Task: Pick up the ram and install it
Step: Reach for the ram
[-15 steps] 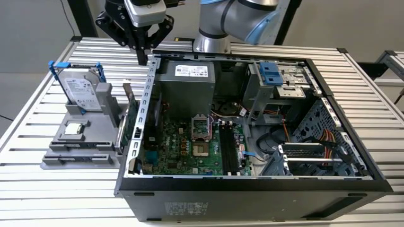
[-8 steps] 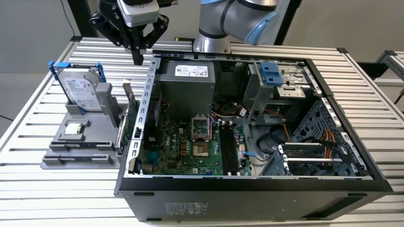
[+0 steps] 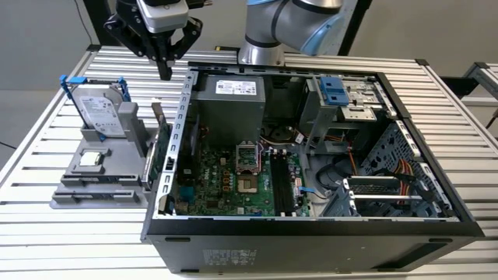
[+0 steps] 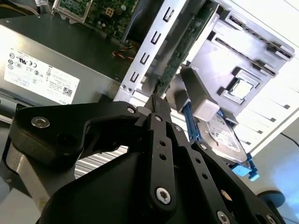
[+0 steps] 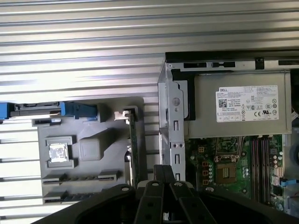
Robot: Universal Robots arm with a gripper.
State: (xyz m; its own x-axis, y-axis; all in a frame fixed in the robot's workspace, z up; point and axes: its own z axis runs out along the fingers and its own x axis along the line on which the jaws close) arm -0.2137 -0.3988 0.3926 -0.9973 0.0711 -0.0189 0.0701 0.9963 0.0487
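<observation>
**Exterior and both wrist views, pick-up stage.** I am holding the black two-fingered gripper point(image 3: 165, 70) above the slatted metal table point(image 3: 435, 116), beside the open black computer case point(image 3: 311, 239). Its fingertips point(image 5: 159, 175) are pressed together on nothing.

The ram, two long thin dark circuit-board sticks, is standing on edge in the two long slots at the front of the grey plastic fixture point(image 3: 101, 195). It is well away from the gripper. In the exterior view it is stretching from left to right, its long axis running crosswise to the case wall.

The fixture is also carrying a silver hard drive with a blue handle point(image 3: 101, 111), upright, and a small square silver chip point(image 3: 92, 157), flat in a recess. Inside the case a green motherboard point(image 3: 225, 181) is lying flat, its long black slots point(image 3: 281, 184) seemingly unfilled.
</observation>
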